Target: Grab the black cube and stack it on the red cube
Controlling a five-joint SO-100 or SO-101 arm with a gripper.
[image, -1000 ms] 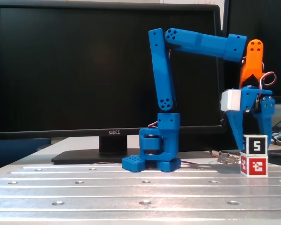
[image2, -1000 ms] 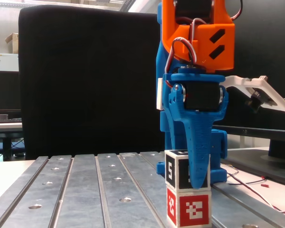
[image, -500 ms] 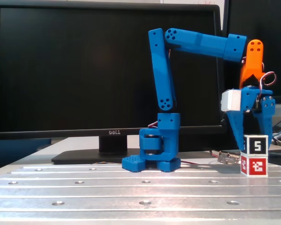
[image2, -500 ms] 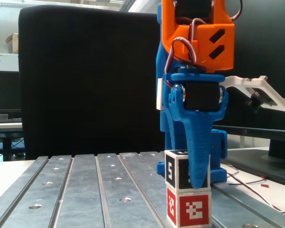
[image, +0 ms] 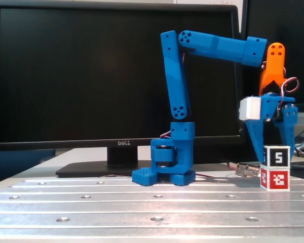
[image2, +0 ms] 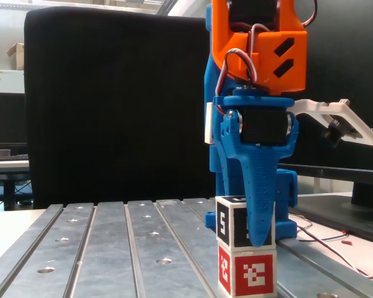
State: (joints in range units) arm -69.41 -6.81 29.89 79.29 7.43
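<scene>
Slotted metal counter (image: 116,205), dark monitor (image: 91,71) behind. Black cube (image: 276,155) sitting squarely atop red cube (image: 274,178). End effector (image: 274,152) straddling black cube, fingers flanking side faces; contact unclear. Likely light, rigid, smooth-faced; gripping opposite flat faces best.

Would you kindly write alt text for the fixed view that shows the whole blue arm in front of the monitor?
A black cube marked 5 sits stacked on a red cube at the right of a grooved metal table, with the blue gripper reaching down and its fingers on either side of the black cube. Behind stands a dark monitor.
</scene>
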